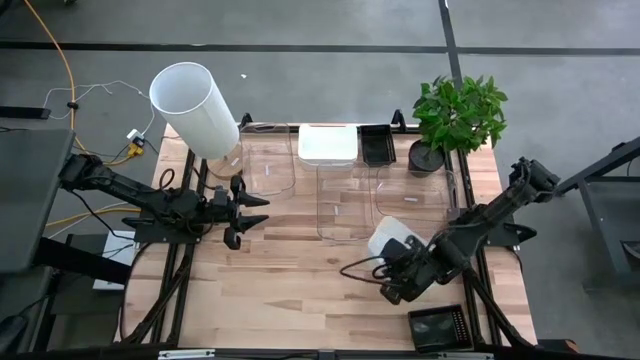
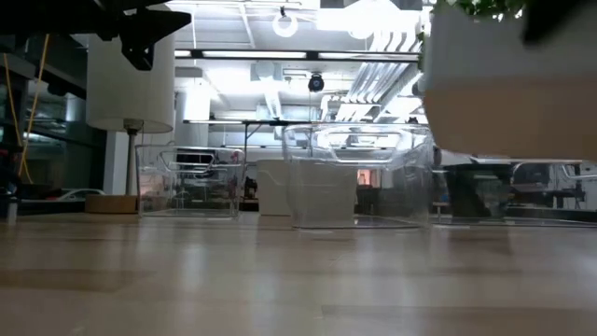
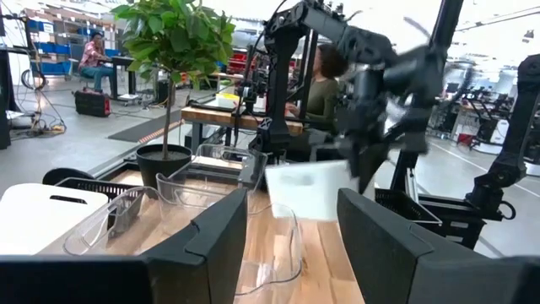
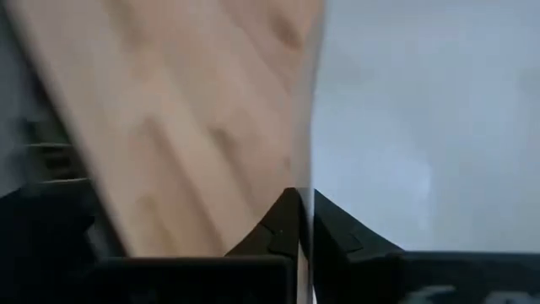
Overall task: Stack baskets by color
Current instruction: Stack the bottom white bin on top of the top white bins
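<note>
Wooden plank table (image 1: 290, 290). Along its far edge stand a big white cylinder (image 1: 195, 108), a clear basket (image 1: 266, 160), a white basket (image 1: 328, 145), a black slotted basket (image 1: 377, 145) and a potted plant (image 1: 455, 120). Two more clear baskets (image 1: 345, 200) sit mid-table; another black basket (image 1: 440, 327) occupies the near right corner.

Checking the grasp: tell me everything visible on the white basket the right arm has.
The white basket is opaque, glossy plastic with rounded corners. It is lifted and tilted above the wooden table, near its right front, beside a clear basket. The right gripper is shut on its thin wall; the right wrist view shows the fingers pinched on that edge. Nothing else touches it.
</note>
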